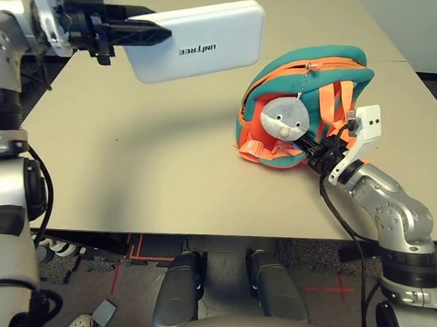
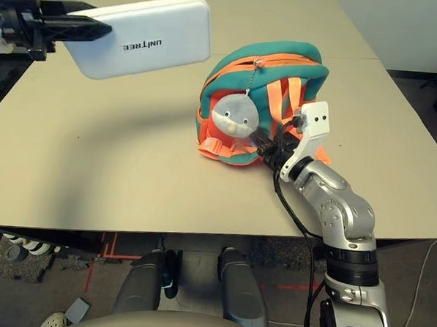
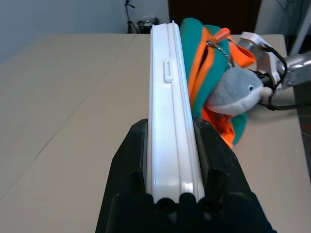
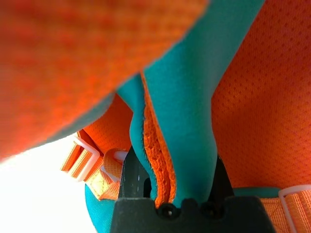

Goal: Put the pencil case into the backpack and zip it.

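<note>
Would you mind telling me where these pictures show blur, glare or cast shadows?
Right wrist view: the backpack fabric nearest the lens is blurred, and a corner is washed out white. Left eye view: the raised pencil case casts a soft shadow on the table. Left wrist view: sharp.

The left arm, silver with black joints, rises along the left edge of the head view. Its black two-fingered left gripper (image 1: 148, 34) sits in the upper left of the frame, pointing level toward the right, both fingers (image 3: 127, 165) clamped flat on either face of the flat white hard pencil case (image 1: 203, 40), held clear of the surface. The right arm bends up from the lower right corner, silver forearm angled toward centre. Its right gripper (image 1: 312, 149), right of centre, is pinched on a teal-and-orange fold of the small teal backpack (image 1: 303, 80).
</note>
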`<action>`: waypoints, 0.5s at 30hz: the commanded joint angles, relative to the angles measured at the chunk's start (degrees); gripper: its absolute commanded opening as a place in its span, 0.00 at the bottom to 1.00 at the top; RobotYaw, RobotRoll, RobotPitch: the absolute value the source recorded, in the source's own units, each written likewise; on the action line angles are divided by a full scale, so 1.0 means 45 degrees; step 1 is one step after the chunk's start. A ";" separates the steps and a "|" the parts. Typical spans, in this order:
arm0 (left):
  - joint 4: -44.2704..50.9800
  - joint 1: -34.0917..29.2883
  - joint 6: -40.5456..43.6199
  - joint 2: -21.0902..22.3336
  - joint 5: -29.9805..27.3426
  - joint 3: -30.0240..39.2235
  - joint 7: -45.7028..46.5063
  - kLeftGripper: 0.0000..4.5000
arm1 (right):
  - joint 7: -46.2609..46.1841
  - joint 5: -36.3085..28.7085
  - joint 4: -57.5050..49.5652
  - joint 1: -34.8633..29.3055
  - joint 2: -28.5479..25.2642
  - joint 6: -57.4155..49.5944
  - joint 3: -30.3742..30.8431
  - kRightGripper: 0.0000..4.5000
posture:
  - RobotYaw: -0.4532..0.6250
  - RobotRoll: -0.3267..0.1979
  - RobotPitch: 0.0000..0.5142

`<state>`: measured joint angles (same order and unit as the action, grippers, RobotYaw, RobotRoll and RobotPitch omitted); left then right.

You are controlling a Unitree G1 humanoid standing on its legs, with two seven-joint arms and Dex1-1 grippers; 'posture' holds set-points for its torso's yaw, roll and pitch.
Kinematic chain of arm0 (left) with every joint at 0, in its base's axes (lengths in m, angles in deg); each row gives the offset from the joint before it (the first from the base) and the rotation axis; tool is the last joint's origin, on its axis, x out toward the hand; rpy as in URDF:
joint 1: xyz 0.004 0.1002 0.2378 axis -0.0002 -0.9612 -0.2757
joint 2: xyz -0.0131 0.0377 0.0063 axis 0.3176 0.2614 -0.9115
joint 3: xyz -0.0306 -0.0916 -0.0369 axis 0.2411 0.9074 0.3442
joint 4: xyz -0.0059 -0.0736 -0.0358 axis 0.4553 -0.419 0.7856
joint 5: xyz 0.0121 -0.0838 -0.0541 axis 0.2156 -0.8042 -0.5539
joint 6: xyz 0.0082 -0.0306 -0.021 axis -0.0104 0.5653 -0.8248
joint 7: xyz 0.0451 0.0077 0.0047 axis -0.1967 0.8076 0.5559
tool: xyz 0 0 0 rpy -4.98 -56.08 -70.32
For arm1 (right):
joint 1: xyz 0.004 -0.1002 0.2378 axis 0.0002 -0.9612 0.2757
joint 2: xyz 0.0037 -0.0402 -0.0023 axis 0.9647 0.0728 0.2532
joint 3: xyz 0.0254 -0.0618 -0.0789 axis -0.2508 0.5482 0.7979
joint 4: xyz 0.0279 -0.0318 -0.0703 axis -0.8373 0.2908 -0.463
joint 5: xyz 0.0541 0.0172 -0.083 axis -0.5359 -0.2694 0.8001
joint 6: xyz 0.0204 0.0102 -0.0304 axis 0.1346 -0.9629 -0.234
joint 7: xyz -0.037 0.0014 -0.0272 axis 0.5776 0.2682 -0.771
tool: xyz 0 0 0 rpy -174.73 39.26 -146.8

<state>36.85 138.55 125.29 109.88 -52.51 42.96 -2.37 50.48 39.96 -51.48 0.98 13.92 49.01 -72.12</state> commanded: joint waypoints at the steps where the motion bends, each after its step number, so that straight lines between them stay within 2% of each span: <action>1: 0.0203 0.0263 -0.0171 0.0048 0.0074 -0.0144 -0.0484 0.28 | -0.0051 0.0280 0.0481 -0.0302 0.0078 -0.0279 0.0270 0.10 | 0.27 0.62 0.26; 9: 0.0226 0.0487 -0.0336 -0.0448 0.0347 -0.0836 -0.0996 0.28 | -0.0047 0.0348 0.0364 -0.0397 0.0203 -0.0330 0.0296 0.10 | 0.26 0.62 0.26; 15: -0.0013 0.0558 -0.1467 -0.1075 0.1230 -0.1692 -0.1173 0.28 | -0.0086 0.0359 0.0299 -0.0407 0.0249 -0.0378 0.0270 0.10 | 0.26 0.62 0.27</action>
<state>36.80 140.60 120.66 106.02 -48.90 37.42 -6.77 50.47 40.94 -51.48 0.01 14.68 48.97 -72.02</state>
